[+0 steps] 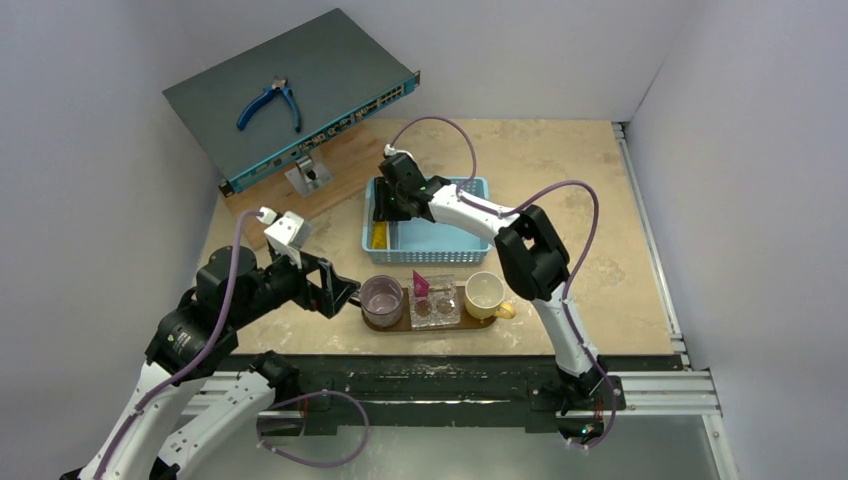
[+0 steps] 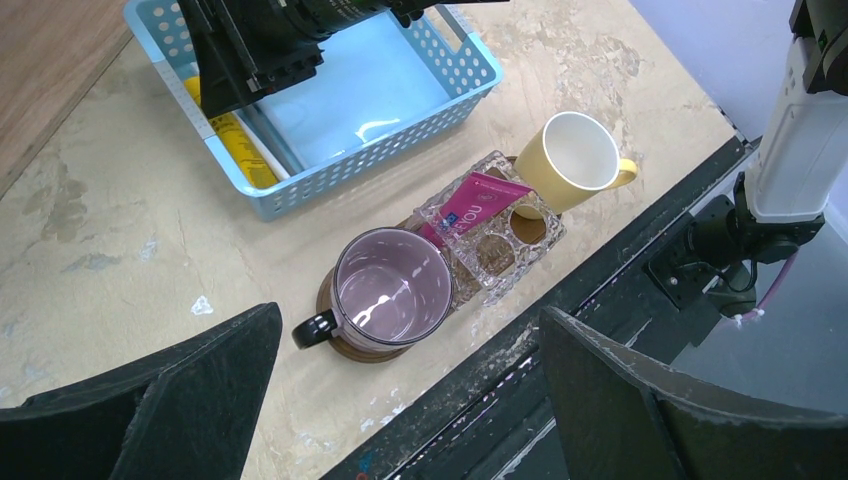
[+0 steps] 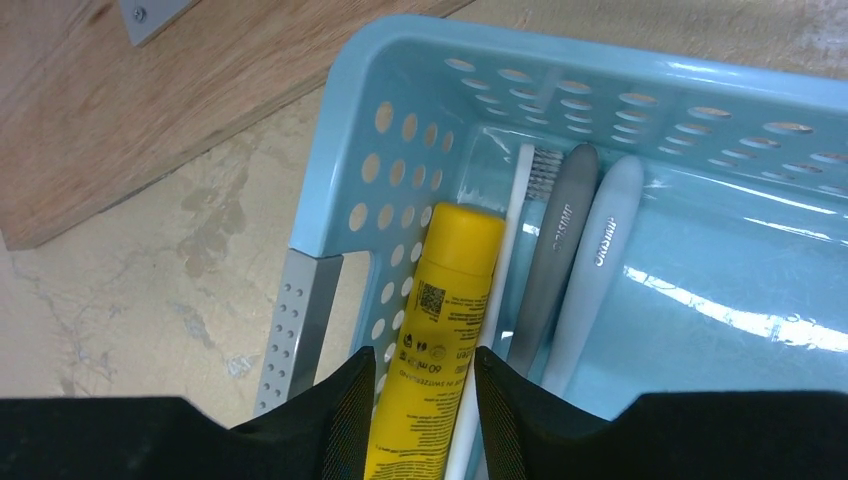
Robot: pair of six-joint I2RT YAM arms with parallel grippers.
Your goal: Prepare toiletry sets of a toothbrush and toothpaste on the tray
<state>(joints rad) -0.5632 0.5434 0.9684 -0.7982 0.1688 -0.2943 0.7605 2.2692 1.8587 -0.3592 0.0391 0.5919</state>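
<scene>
Toothpaste tube (image 3: 440,320), yellow, lies in the blue basket (image 3: 340,170) beside toothbrushes (image 3: 560,250), straddled by the right tool (image 3: 425,375), seemingly for lifting to the tray (image 2: 350,353); whether it pinches, I cannot tell; left tool (image 2: 410,315) hangs spread wide.

Blue-handled pliers (image 1: 273,92) lie on the grey rack unit (image 1: 320,70) (far left corner).

Mottled beige worktop (image 1: 600,220), three things laid directly on it.
A light-blue perforated plastic basket (image 1: 440,255) is set near the middle. A long dark-brown oval wooden tray (image 1: 440,327) is laid in front of it, close to the near edge and apart from the basket. A pale-brown wooden board (image 1: 350,160) is placed toward the far left, near the basket's left corner but not touching it.
</scene>
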